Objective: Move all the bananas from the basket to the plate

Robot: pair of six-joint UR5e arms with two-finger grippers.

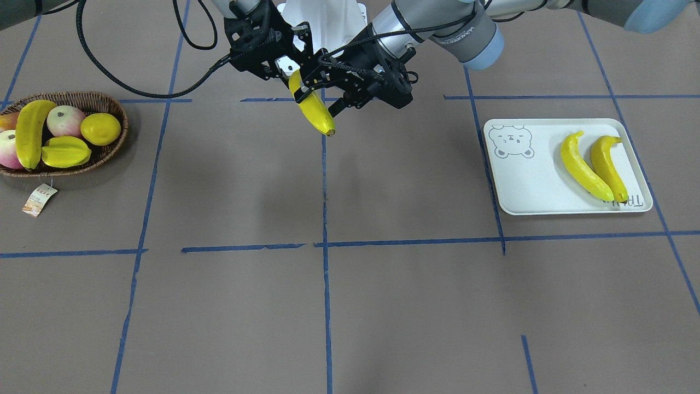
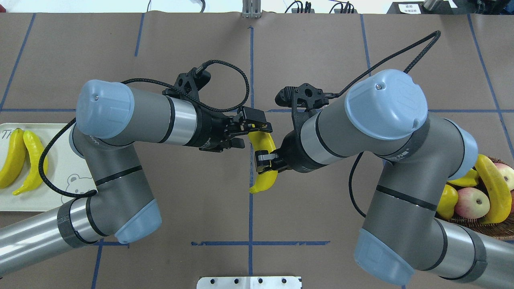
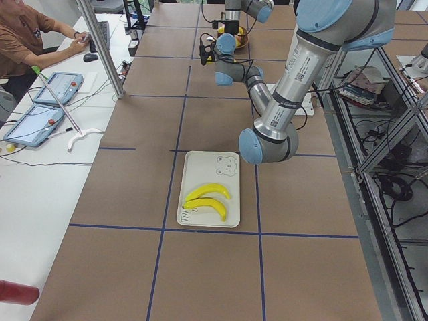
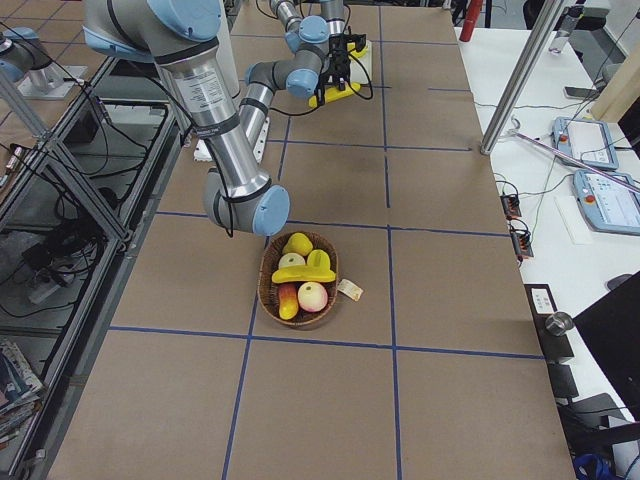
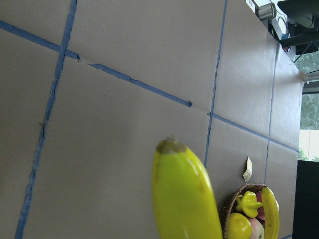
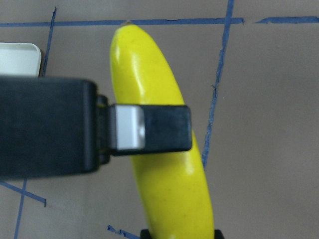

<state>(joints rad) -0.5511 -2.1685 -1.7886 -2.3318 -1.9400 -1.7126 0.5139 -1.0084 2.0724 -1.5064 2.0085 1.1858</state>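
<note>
One banana [image 1: 321, 117] hangs above the table's middle, held by my right gripper. My left gripper [image 1: 318, 102] is closing around the half nearer its dark blunt tip [image 5: 169, 147]. My right gripper [image 2: 266, 160] is shut on the half nearer the robot, one silver-padded finger [image 6: 127, 134] lying across it. Two bananas [image 1: 585, 167] [image 1: 608, 167] lie side by side on the pale bear-face plate [image 1: 525, 186], on my left side. Another banana [image 1: 28, 134] lies in the brown wicker basket [image 1: 82, 96], on my right side.
The basket also holds two apples [image 1: 65, 120], a lemon [image 1: 100, 129] and a starfruit [image 1: 65, 151]; its price tag [image 1: 39, 200] lies on the table. A person [image 3: 27, 33] sits at a side desk with tablets [image 3: 33, 124]. Blue tape lines cross the brown tabletop.
</note>
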